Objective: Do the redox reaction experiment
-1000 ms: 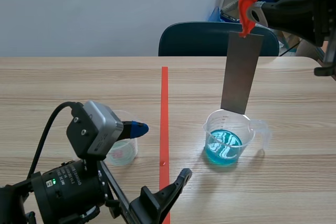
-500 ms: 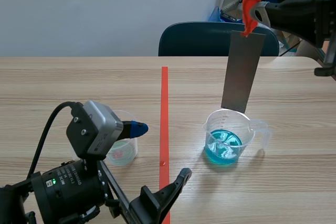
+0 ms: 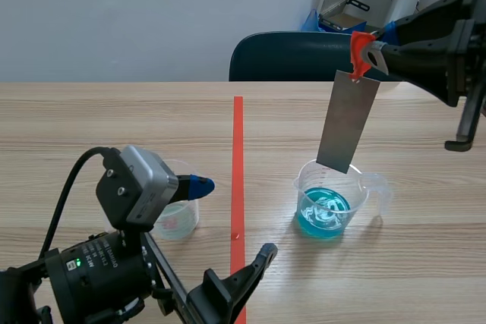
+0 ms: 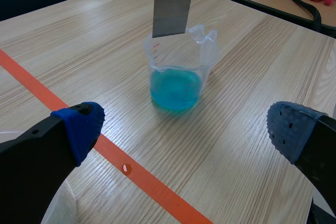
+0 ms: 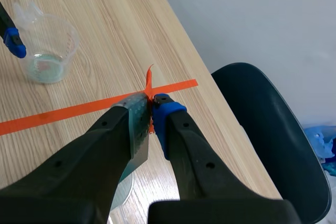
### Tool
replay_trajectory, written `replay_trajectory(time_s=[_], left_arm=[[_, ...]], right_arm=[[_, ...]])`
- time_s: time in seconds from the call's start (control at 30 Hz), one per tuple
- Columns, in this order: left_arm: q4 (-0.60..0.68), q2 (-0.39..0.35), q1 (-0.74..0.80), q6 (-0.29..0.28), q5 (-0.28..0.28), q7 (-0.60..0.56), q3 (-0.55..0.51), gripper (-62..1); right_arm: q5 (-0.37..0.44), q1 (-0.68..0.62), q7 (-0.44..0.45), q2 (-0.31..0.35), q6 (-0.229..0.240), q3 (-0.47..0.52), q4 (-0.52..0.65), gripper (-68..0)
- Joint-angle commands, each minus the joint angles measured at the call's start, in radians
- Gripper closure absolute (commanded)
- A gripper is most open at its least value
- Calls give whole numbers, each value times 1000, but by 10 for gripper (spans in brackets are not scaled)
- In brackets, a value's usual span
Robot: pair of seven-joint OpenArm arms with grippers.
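While my right end effector (image 5: 150,109) clamps the orange-tabbed top of the metal strip (image 3: 348,123), the strip hangs slightly tilted over the cup (image 3: 332,199) of blue liquid on the counter (image 3: 114,127), its lower edge about at the rim. My left end effector (image 4: 186,129) is spread wide, low beside a small clear cup (image 3: 176,216).

Bright, even light all across the table (image 3: 114,119), and only a faint, soft shadow at the foot of the beaker (image 3: 357,187). A pale sheen lies on the wood just beside it, toward me. White glints sit on the blue liquid (image 3: 323,214). From my left wrist, soft light washes over the grain around the beaker. The metal strip (image 3: 348,123) reads flat grey, no hot spots. My right gripper (image 5: 150,107) shows dark, with faint highlights along its fingers.
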Motion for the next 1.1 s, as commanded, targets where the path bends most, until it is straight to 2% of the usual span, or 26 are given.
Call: replay_trajectory(time_s=[0.0, 0.4, 0.73, 0.9, 1.07], left_arm=[[14, 5, -6, -2, -3, -14, -6, -623], [14, 5, -6, -2, -3, -14, -6, -623], [14, 5, -6, -2, -3, -14, -6, -623], [14, 5, -6, -2, -3, -14, -6, -623], [14, 5, -6, -2, -3, -14, -6, -623]], right_arm=[[5, 4, 33, 2, 6, 12, 3, -9], [-62, -1, 76, -35, 6, -33, -68, -8], [-167, -1, 113, -101, 6, -62, -137, -8], [-262, 0, 161, -142, 6, -76, -184, -8], [-320, -1, 196, -161, 6, -85, -220, -8]])
